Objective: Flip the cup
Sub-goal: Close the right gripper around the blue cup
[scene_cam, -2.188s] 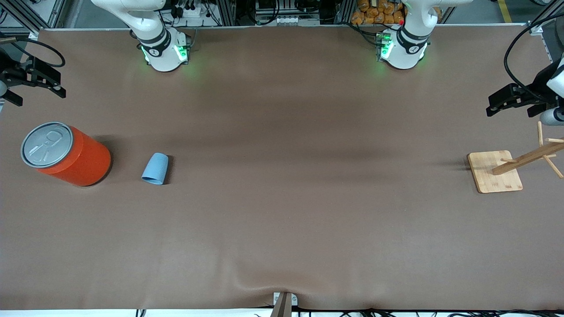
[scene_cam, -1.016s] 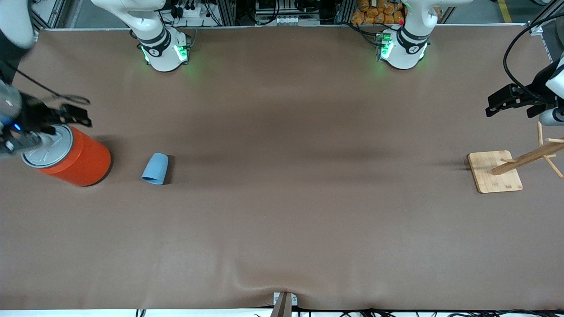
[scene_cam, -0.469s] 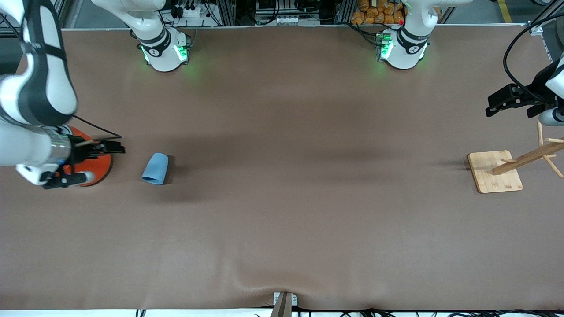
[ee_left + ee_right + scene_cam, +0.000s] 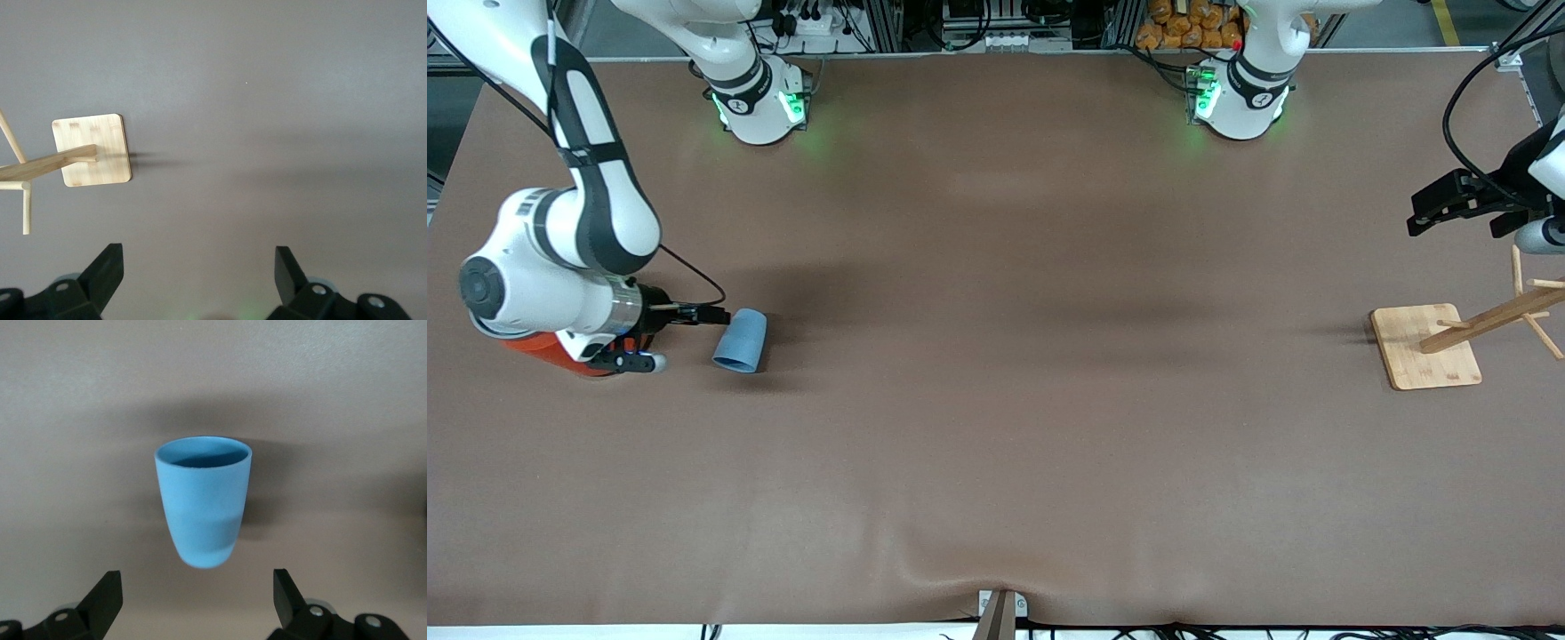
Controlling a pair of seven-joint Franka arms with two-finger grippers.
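Cup (image 4: 740, 340), light blue, lying on its side: left-centre of the front frame.
Long axis in line with the right gripper (image 4: 694, 336), base end toward its parted fingers; left gripper (image 4: 1449, 206), fingers apart, waits at right edge.

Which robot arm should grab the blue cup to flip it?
The right arm. Its open right gripper is already coming down to the cup, pointing at it. The left gripper waits open above the wooden rack at the table's left-arm end.
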